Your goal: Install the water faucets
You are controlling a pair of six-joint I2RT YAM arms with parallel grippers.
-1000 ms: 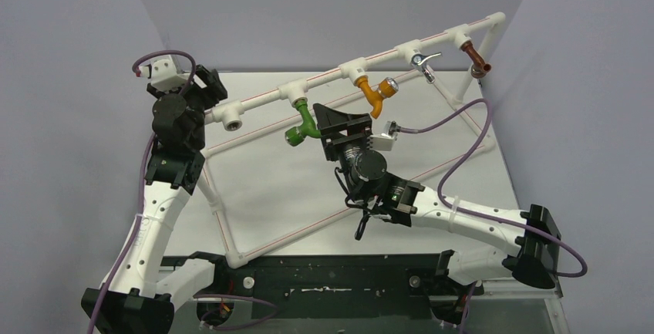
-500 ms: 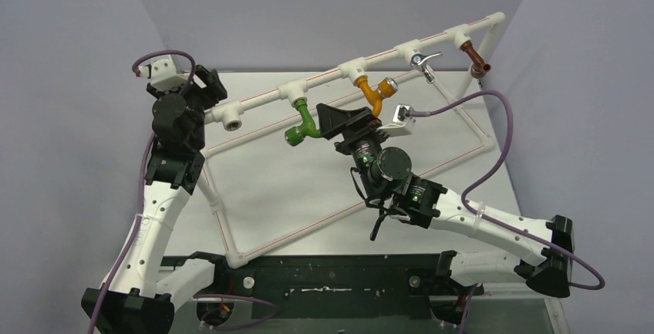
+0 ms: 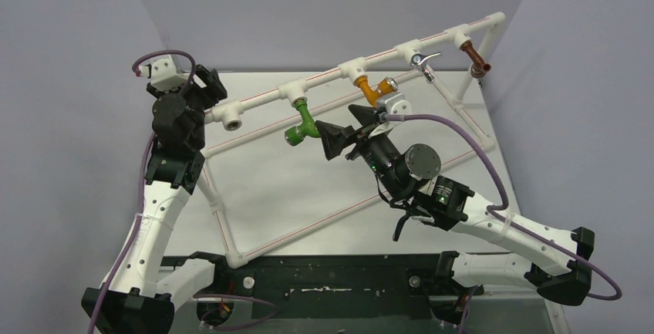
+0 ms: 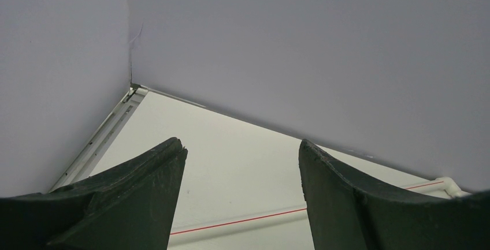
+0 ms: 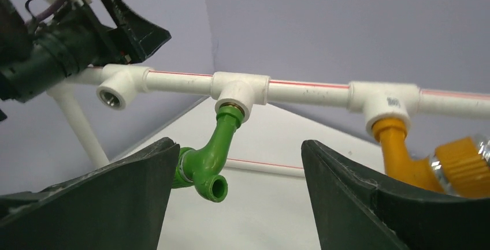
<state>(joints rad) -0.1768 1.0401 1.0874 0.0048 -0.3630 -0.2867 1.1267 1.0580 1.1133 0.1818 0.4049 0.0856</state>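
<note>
1. The green faucet [image 5: 215,156] hangs already from a tee of the white pipe [image 3: 262,96], to the left of the orange tap [image 5: 398,146]. Farther along the same pipe are the chrome tap [image 3: 420,62] and the brown tap [image 3: 478,62].
2. A narrow ring of brass thread shows at the green joint, so we judge that it perhaps wants some more turns.
3. The end fitting [image 5: 112,95] at the left has an open mouth with nothing in it. We see no loose faucet on the table [image 3: 293,187], so we cannot say what goes there.
4. The right gripper [image 5: 238,146] stands just beside the green faucet, its jaws wide apart and not touching it.
5. The left gripper [image 4: 240,149] is near the left end of the pipe, also spread and with nothing between the jaws.
6. The green faucet is smooth, shiny plastic with a bent spout and a round opening. The pipe is matt white with a thin red line.
</note>
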